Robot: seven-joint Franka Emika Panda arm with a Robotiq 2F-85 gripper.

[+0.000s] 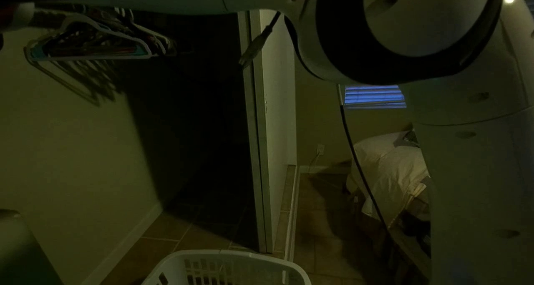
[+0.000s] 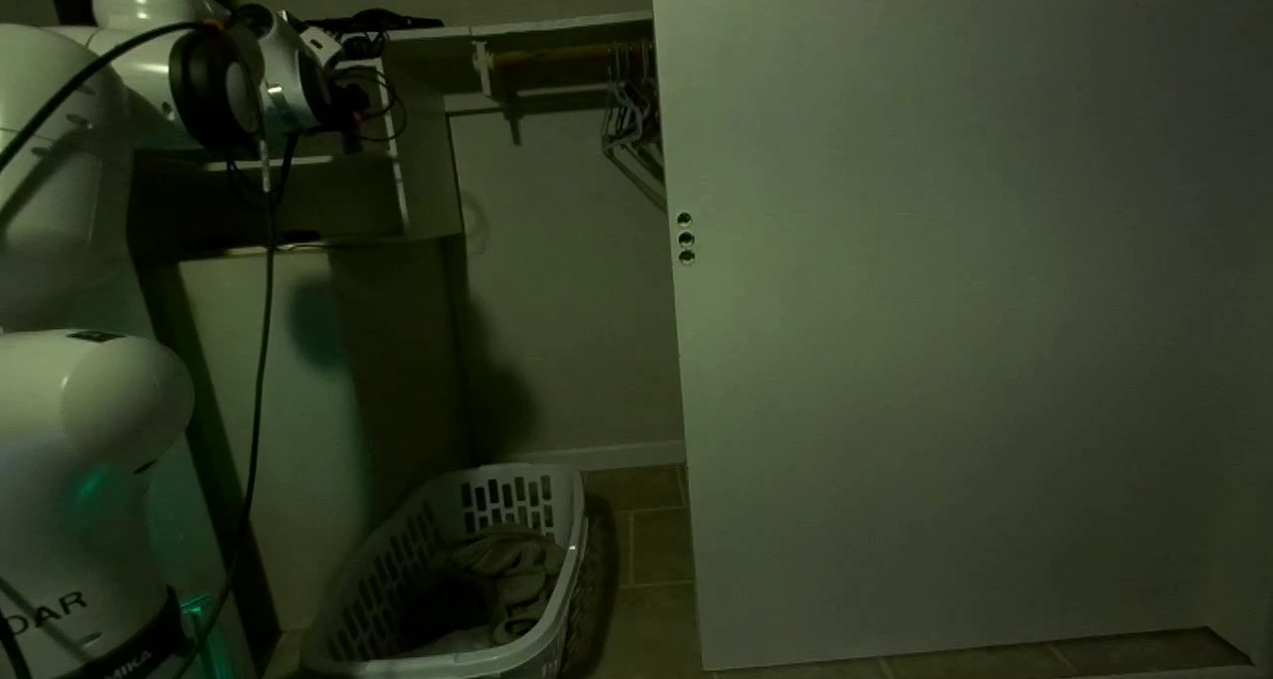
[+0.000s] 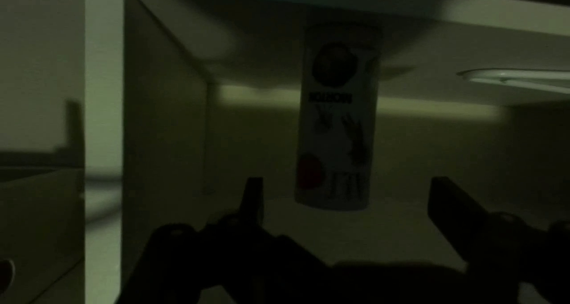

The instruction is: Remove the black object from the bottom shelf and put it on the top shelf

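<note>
A thin dark object (image 2: 298, 235) lies on the bottom shelf (image 2: 234, 253) in an exterior view; it is too dim to make out more. The top shelf (image 2: 537, 28) runs along the back wall, with black things on its left part. My gripper (image 2: 356, 107) is at the cubby front, below the top shelf and above the bottom one. In the wrist view, which looks upside down, my gripper (image 3: 346, 179) is open with nothing between its fingers. A pale printed can (image 3: 336, 135) stands on a shelf board (image 3: 503, 17) beyond the fingers. No black object shows in that view.
The cubby's side panel (image 3: 103, 130) stands beside the gripper. A white hanger-like thing (image 3: 512, 78) lies on the can's board. Hangers (image 2: 629, 127) hang by a sliding door (image 2: 955, 311). A laundry basket (image 2: 572, 550) is on the floor. A cable (image 2: 261, 361) dangles from the arm.
</note>
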